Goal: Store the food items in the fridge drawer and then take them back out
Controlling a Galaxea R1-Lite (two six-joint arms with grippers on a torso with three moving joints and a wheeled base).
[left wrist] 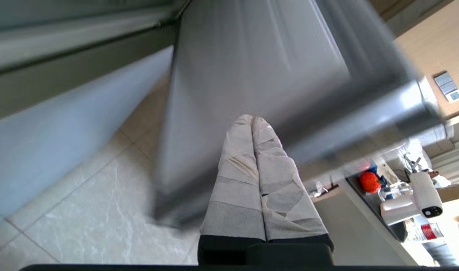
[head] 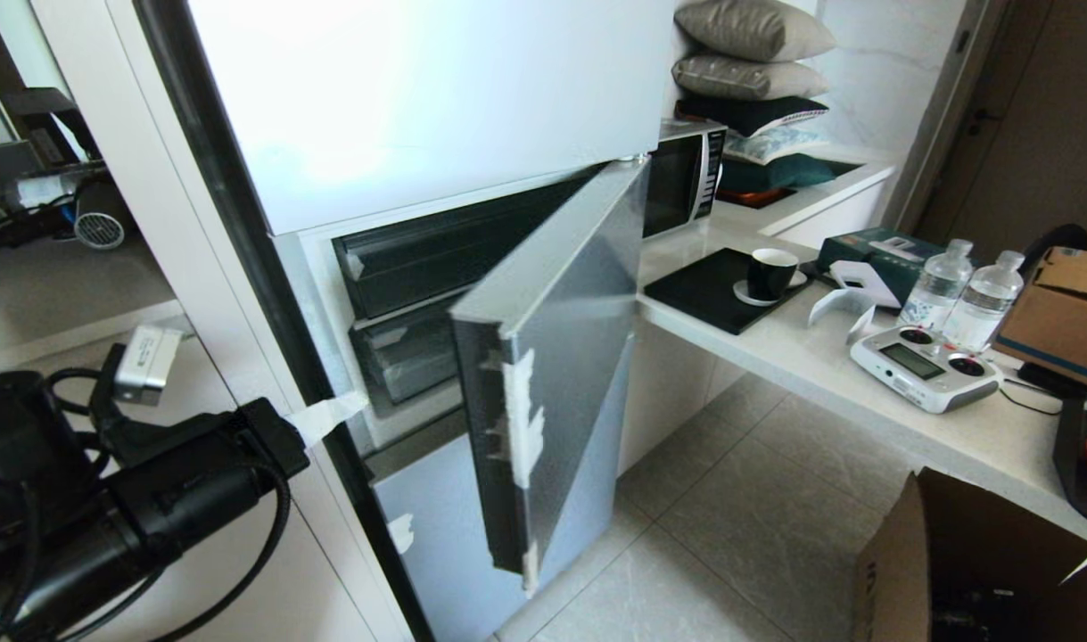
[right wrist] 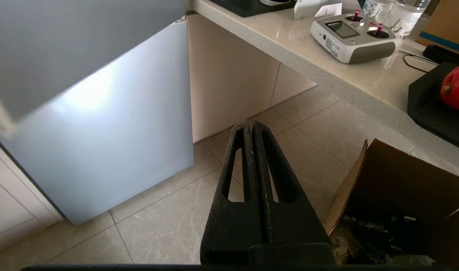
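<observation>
Early stage: fridge door (head: 552,357) half open, drawer (head: 409,357) not yet pulled, red fruit (right wrist: 457,87) on counter tray (right wrist: 429,109), 2nd fruit (left wrist: 369,181) nearby; left gripper (left wrist: 253,119) pinched closed at door, right gripper (right wrist: 250,124) closed, empty.

Grey metallic fridge door (head: 570,357): white tape strips along its dark edge. Lowest glossy fridge panel (head: 445,535): pale blue. Round smooth fruit (right wrist: 457,87): deep red, on a black tray (right wrist: 429,109). Left gripper fingers (left wrist: 237,158): wrapped in white tape. Right gripper fingers (right wrist: 240,165): black. Speckled stone counter (head: 775,343): off-white. Floor tiles (head: 757,517): light grey, faintly veined.
</observation>
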